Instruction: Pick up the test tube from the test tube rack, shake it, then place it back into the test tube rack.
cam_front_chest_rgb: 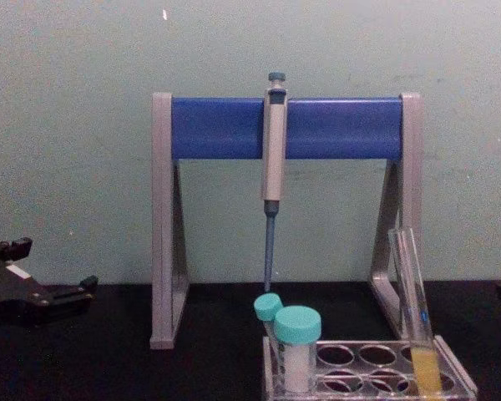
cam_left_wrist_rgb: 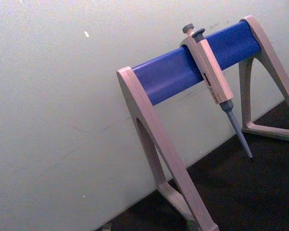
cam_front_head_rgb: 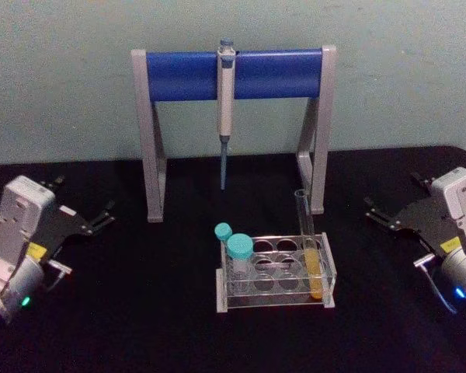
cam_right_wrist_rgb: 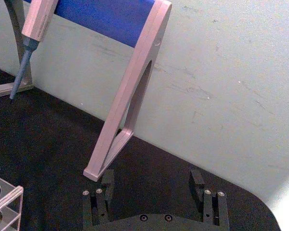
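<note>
Tube (cam_front_head_rgb: 311,247) stands in a hole at the right end of the rack (cam_front_head_rgb: 273,301), toward the front, its open top tipped to the robot's left. The hole looks wider than the glass, which I take to be why it leans. Yellow-orange liquid fills its lower part. Two capped tubes (cam_front_head_rgb: 238,250) occupy the rack's left end, apart from the tube, so an approach from the right looks free. The rack sits on the black table (cam_front_head_rgb: 140,318) in front of the stand (cam_front_head_rgb: 179,75), and a pipette (cam_front_head_rgb: 226,101) hangs from the stand's blue bar. Left gripper (cam_front_head_rgb: 84,203) lies out at the table's left side and right gripper (cam_front_head_rgb: 392,200) at the right side. Both are well apart from the rack, spread wide and carrying nothing, so by my reading the pickup is not yet begun. The right one is on the tube's side and is likely the one to go. The right wrist view gives the plainest look at that gripper's fingers (cam_right_wrist_rgb: 107,183), set apart with bare table between them. The chest view shows the tube's lean and liquid level from the side. The head view tells better which hole holds it.
</note>
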Controlling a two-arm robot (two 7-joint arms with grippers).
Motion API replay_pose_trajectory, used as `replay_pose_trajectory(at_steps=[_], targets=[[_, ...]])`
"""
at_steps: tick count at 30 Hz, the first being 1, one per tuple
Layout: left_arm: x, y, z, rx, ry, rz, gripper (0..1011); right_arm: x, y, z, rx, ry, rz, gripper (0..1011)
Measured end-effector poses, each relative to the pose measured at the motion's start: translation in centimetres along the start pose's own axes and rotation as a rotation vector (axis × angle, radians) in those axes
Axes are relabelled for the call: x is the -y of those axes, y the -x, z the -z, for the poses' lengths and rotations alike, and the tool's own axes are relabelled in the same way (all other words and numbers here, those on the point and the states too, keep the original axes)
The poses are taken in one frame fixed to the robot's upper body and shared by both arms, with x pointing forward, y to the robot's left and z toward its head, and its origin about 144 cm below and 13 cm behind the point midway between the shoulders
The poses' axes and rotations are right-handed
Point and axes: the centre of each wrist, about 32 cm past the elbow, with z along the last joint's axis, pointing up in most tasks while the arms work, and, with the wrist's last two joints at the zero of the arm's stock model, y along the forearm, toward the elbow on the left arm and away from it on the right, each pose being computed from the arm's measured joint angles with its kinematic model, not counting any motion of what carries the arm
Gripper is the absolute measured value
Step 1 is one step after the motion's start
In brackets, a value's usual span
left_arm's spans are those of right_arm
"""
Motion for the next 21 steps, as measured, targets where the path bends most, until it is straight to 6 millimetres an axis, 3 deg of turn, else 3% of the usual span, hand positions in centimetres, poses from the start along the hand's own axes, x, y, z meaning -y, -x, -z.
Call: replay_pose_trajectory(at_steps=[21], targets=[[0.0, 0.0, 0.0, 0.0, 0.0, 0.0, 1001, 0.0, 0.0, 0.0, 0.0, 0.0, 0.0, 1000]])
